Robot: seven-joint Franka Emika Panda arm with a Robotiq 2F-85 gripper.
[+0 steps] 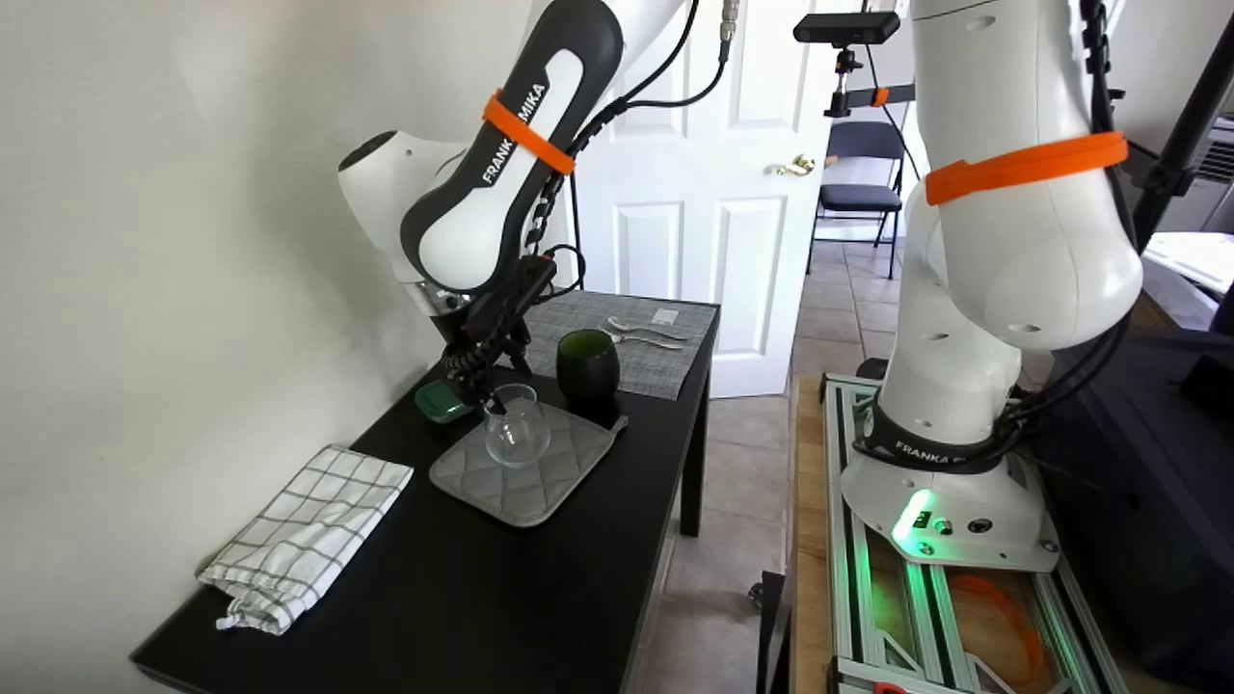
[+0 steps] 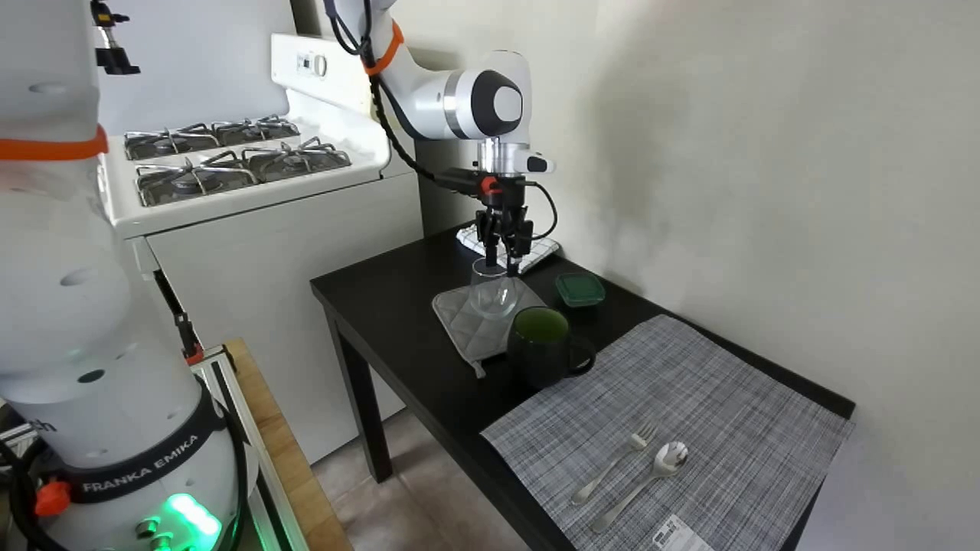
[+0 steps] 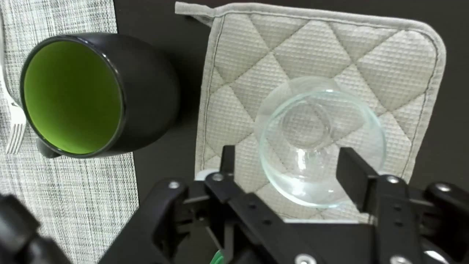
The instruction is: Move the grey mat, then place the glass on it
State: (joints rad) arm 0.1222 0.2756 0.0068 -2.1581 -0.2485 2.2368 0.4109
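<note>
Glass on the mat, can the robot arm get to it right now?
Probably yes: the open gripper hangs right at the glass, nothing else stands over it, and the mug is clear to one side. Whether gripper and glass touch, I can't tell.

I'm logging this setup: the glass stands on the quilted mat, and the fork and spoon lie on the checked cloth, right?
Not quite: the fork and spoon lie on the woven placemat, as both exterior views show. The glass does stand on the quilted mat.
</note>
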